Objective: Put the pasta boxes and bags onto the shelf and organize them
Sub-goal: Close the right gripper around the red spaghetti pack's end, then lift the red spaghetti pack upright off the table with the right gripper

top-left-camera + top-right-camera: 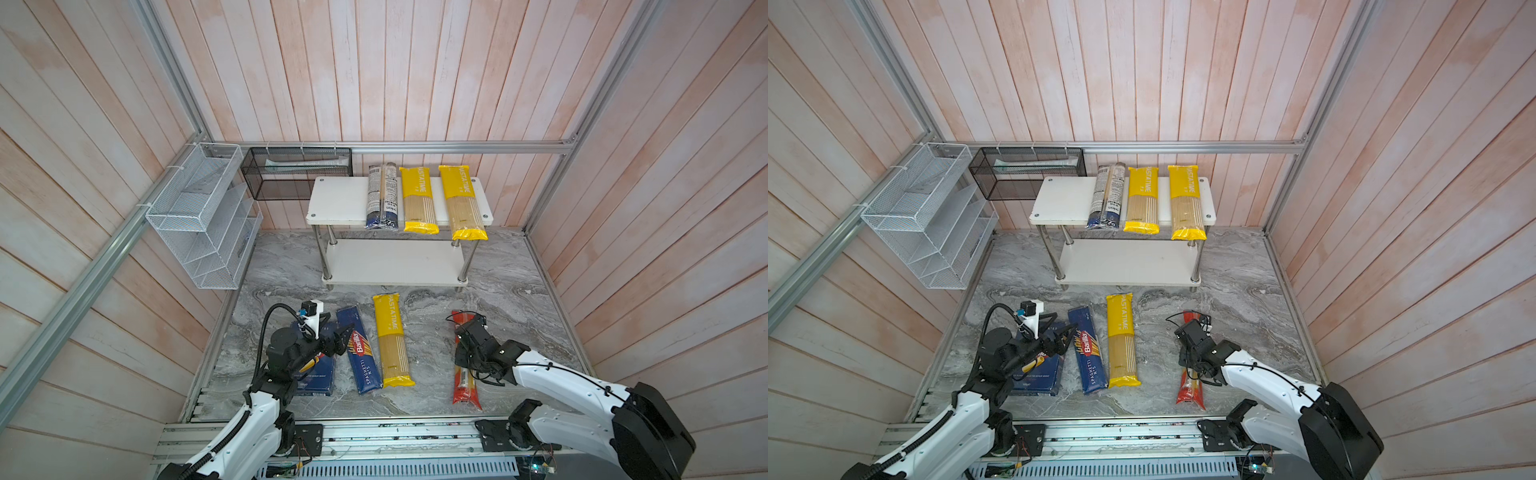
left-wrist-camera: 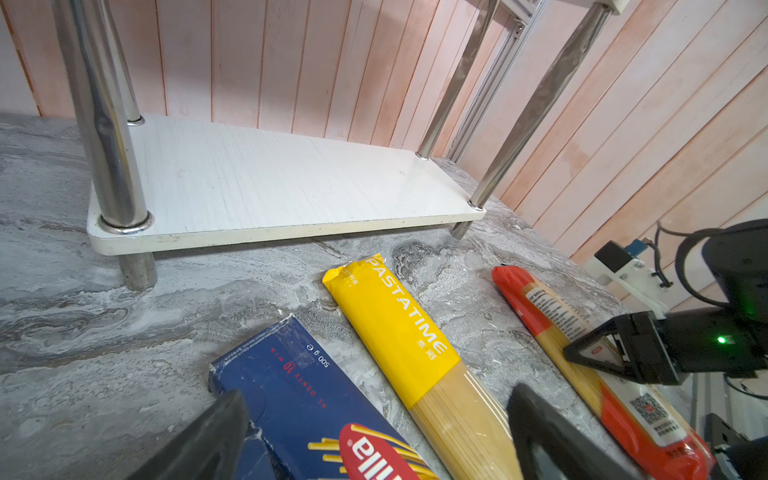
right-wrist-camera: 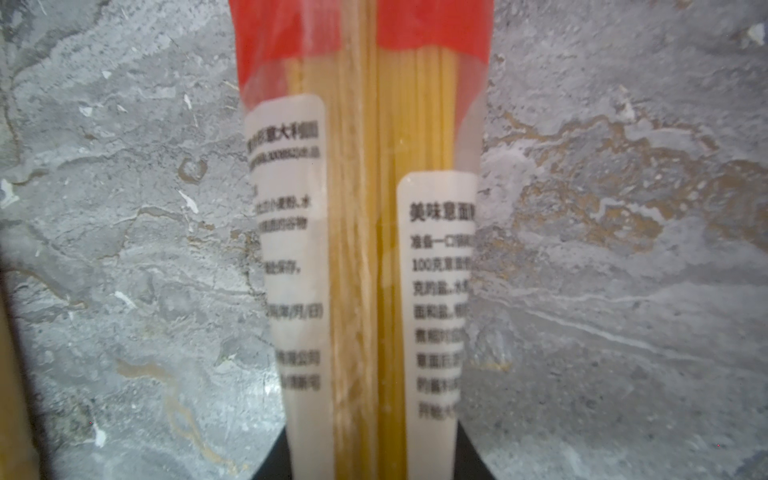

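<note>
Now the right gripper (image 2: 578, 343) pinches the red bag (image 1: 466, 392), which lies on the table (image 1: 519, 299), well apart from the shelf (image 1: 345, 199). The left gripper (image 2: 378, 399) hangs spread wide over the long blue box (image 2: 299, 386).

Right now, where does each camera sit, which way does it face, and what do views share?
Top views: high behind the arms, looking down at shelf and table; left arm, right arm show.
Left wrist: low above the Spaghetti box, facing the shelf's lower board; its own fingers and the right gripper show.
Right wrist: close above the red-ended bag, looking down; its gripper barely shows.
Shared: both wrist views show the red-ended bag.
</note>
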`<state>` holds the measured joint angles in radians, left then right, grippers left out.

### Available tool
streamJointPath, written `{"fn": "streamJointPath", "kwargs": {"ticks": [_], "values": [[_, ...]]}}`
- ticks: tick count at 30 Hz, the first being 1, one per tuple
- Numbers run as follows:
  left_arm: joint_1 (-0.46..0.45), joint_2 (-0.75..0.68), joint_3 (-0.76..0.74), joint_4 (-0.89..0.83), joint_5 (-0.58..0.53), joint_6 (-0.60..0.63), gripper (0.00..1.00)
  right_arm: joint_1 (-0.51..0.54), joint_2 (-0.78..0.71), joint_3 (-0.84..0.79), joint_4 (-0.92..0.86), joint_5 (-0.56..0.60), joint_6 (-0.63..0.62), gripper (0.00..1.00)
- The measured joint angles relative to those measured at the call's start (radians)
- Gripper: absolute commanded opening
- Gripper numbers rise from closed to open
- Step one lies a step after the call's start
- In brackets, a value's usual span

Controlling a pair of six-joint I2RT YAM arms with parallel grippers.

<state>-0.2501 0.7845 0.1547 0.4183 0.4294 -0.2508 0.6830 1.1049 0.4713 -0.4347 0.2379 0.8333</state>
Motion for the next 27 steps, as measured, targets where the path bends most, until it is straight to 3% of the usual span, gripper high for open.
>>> {"fn": "streamJointPath", "kwargs": {"ticks": [15, 22, 27], "values": [[0.000, -0.010, 0.089, -0.148, -0.100, 0.006, 1.00, 0.002, -0.170, -0.002, -0.038, -0.003, -0.026, 0.20], [0.000, -0.072, 0.123, -0.255, -0.209, 0.030, 1.00, 0.002, -0.179, 0.000, -0.037, -0.020, -0.048, 0.18], [0.007, -0.085, 0.123, -0.262, -0.225, 0.039, 1.00, 0.002, -0.173, 0.030, -0.046, -0.050, -0.068, 0.18]]}}
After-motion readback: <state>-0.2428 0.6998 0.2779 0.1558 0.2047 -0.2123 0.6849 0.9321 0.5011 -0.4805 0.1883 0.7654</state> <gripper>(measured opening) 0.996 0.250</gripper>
